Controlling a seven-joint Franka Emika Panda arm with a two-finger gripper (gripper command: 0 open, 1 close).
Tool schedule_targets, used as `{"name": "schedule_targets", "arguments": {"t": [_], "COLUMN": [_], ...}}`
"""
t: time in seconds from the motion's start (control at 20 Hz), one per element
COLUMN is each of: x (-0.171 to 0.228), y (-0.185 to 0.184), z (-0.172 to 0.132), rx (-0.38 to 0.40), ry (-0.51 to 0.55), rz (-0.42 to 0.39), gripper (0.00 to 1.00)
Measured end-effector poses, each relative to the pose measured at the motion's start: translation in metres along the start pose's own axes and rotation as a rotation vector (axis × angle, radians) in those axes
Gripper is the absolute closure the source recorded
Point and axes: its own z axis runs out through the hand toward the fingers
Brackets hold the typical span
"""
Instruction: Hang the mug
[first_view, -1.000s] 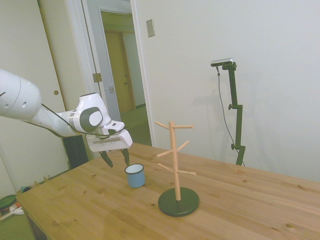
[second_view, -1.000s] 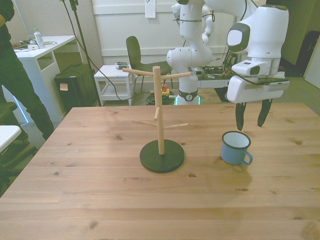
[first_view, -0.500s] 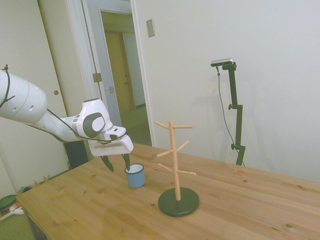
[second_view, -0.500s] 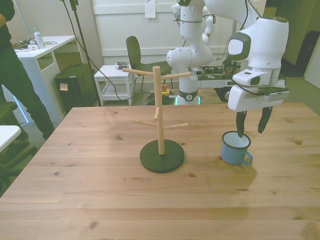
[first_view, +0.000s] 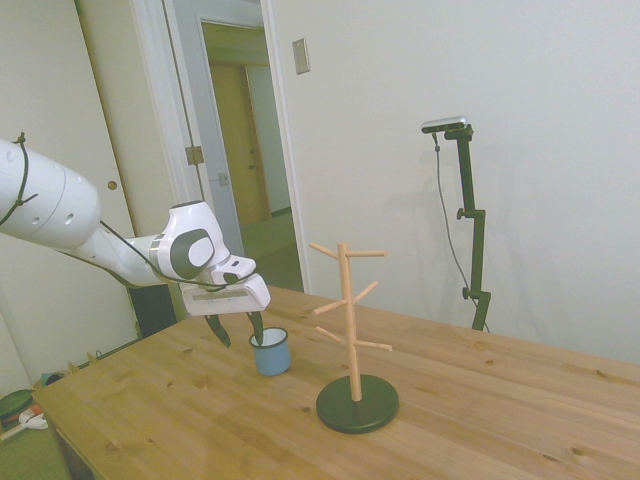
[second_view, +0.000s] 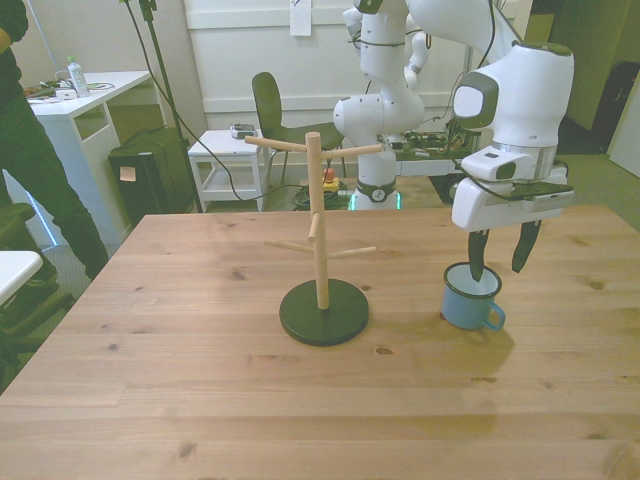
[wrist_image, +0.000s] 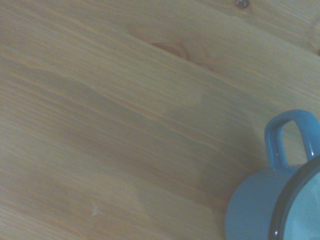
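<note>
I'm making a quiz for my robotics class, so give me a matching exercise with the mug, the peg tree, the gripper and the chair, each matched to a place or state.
Things:
1. mug
2. peg tree
3. gripper
4. chair

Places or states:
A. open, one of the fingers inside the mug's rim
B. upright, on a dark round base
C. behind the table, on the floor
D. on the table, handle toward the camera

Pairs: 1-D, 2-B, 3-A, 4-C
</note>
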Motion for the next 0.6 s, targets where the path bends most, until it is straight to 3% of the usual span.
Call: {"name": "schedule_targets", "arguments": {"t": [0.6], "x": [0.014], "y": [0.016], "z": [0.002], "rx": [-0.008], "ry": [0.004], "rz": [0.035], "gripper": [1.00]}}
